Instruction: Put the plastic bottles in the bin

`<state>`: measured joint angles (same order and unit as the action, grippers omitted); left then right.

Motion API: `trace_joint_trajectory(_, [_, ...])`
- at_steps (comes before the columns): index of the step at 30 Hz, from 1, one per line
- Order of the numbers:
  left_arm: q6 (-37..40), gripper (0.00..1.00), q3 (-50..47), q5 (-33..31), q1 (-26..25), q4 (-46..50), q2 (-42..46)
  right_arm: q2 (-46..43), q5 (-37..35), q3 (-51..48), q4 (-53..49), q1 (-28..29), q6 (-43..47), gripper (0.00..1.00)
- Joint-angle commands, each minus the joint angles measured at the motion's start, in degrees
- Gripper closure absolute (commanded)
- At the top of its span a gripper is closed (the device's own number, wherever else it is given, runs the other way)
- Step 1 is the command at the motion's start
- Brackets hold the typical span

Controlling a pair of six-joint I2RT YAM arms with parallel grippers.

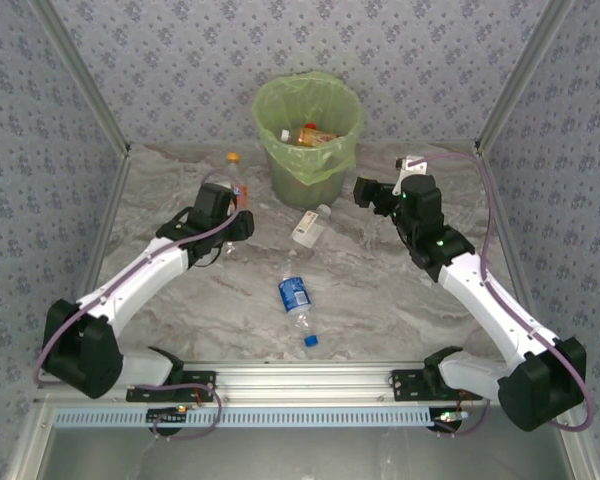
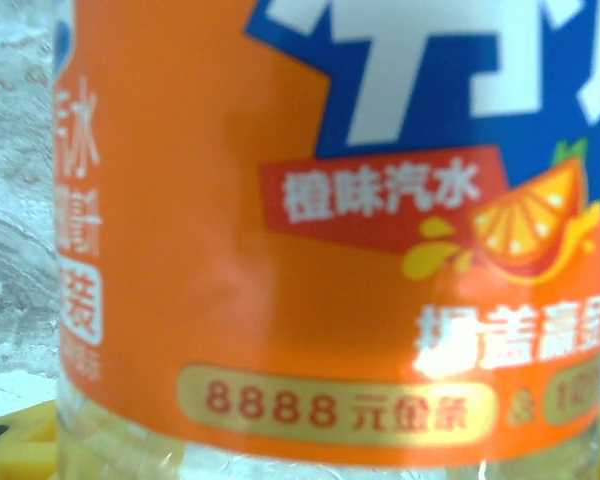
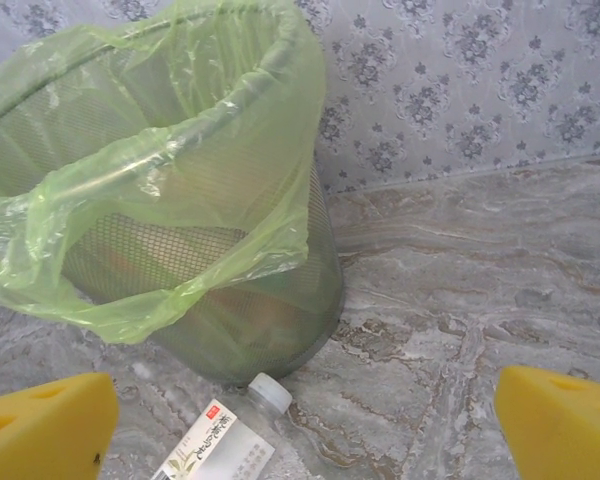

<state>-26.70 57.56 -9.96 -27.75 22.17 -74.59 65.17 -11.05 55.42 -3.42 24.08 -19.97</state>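
Observation:
The bin (image 1: 306,165), lined with a light-green bag, stands at the back centre with bottles inside it. My left gripper (image 1: 238,216) is shut on an orange-labelled bottle (image 1: 239,183) with an orange cap, left of the bin. That orange label (image 2: 280,250) is pressed close to the left wrist camera, with a yellow pad (image 2: 5,440) at each side. A white-labelled bottle (image 1: 310,226) lies in front of the bin. My right gripper (image 1: 368,192) hangs open just right of it. In the right wrist view, this bottle (image 3: 220,445) lies between the wide-apart pads (image 3: 45,425), beside the bin (image 3: 280,300).
A blue-labelled bottle (image 1: 295,296) lies mid-table, with its blue cap (image 1: 310,340) still on. Patterned walls close off the back and both sides. An aluminium rail (image 1: 300,380) runs along the near edge.

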Motion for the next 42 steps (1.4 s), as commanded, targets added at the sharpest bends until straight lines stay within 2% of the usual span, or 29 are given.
trace_joint_trajectory(1, [-2.7, 1.00, 0.3, -3.9, 0.3, -3.5, 4.5, -2.1, 1.5, -0.5, 2.9, 0.6, 2.3, 0.01])
trace_joint_trajectory(10, [-2.5, 1.00, 0.3, -6.2, 0.3, -8.3, 11.4, -4.0, 6.1, -2.2, 6.3, 2.3, 6.4, 0.01])
trace_joint_trajectory(22, [7.1, 1.00, 9.3, 3.9, 0.3, -14.8, 10.6, -6.2, 7.9, -3.2, 6.4, 3.8, 10.4, 0.01])
trace_joint_trajectory(26, [10.4, 1.00, 12.0, 5.8, 0.3, -19.6, 8.0, -7.8, 8.1, -4.8, 8.1, 4.3, 11.6, 0.01])
trace_joint_trajectory(31, [12.8, 1.00, 19.2, 11.5, 0.3, -20.5, 2.4, -9.1, 7.2, -5.2, 7.3, 4.5, 12.0, 0.01])
trace_joint_trajectory(34, [13.3, 1.00, 23.5, 12.9, 0.3, -20.3, -0.7, -9.9, 6.4, -5.4, 6.6, 4.6, 12.0, 0.01])
trace_joint_trajectory(39, [12.7, 1.00, 28.7, 13.8, 0.3, -22.0, -4.8, -10.7, 4.8, -5.7, 6.0, 4.7, 11.9, 0.01])
trace_joint_trajectory(42, [9.8, 1.00, 29.6, 14.0, 0.3, -27.0, -7.0, -11.0, 3.0, -6.3, 6.6, 4.7, 11.4, 0.01])
